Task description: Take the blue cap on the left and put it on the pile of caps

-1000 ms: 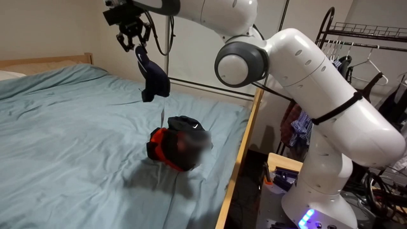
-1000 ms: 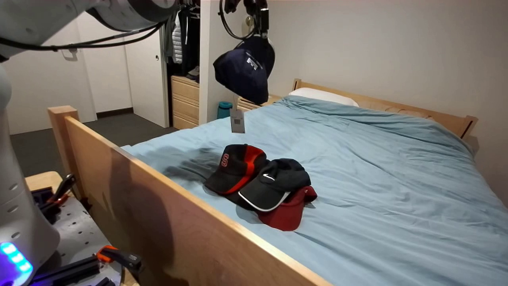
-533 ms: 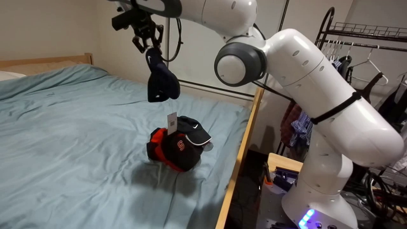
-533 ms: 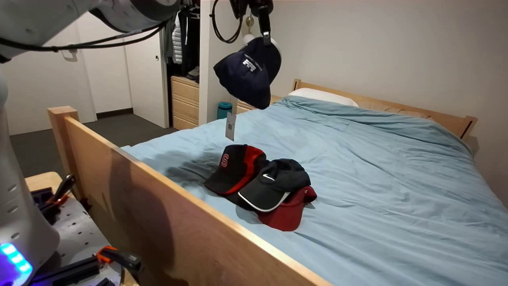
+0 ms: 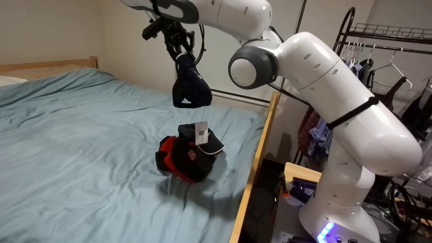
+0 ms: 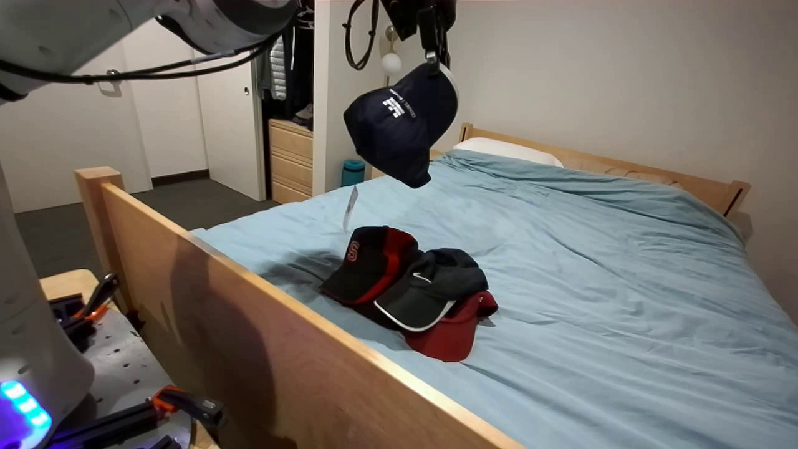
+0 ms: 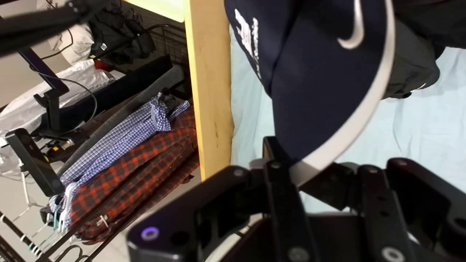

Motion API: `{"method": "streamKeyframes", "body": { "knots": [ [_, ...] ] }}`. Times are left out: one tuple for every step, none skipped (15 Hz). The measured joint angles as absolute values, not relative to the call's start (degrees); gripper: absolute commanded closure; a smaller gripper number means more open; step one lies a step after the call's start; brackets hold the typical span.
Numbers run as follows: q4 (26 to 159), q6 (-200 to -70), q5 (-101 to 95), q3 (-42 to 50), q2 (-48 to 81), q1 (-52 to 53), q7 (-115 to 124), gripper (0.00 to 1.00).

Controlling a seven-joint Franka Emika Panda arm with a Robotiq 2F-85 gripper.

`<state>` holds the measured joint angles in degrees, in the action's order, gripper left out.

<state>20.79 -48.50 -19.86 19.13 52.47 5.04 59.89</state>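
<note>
Blue cap hung above pile of caps on wrinkled bedding, gripper closed on brim. Clothes rack stood near robot base; wooden footboard stood between base and bedding.

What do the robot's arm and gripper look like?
The arm is glossy white with rounded segments, a dark grey ring at one joint and a black strap around it. Blue lights glow on its base. The gripper is black with jointed fingers and round bolt heads; black cable loops beside it.
</note>
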Motion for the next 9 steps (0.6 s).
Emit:
{"method": "streamKeyframes", "body": {
  "knots": [
    [20.8,-48.5,-19.9,19.0,52.5,5.1,59.9,0.93],
    [20.8,-48.5,-19.9,19.0,52.6,5.5,59.9,0.93],
    [20.8,-48.5,-19.9,19.0,52.6,5.9,59.9,0.96],
    [20.8,-48.5,-19.9,19.0,52.6,6.1,59.9,0.95],
    [20.8,-48.3,-19.9,19.0,52.6,6.2,61.2,0.96],
    [20.8,-47.7,-19.6,18.9,52.7,6.0,63.9,0.95],
    [20.8,-46.9,-19.2,18.8,52.8,5.5,66.6,0.96],
    [20.9,-46.3,-18.8,18.6,53.0,4.7,68.8,0.96],
    [21.1,-45.7,-18.2,18.5,53.3,3.6,70.7,0.96]
  ]
}}
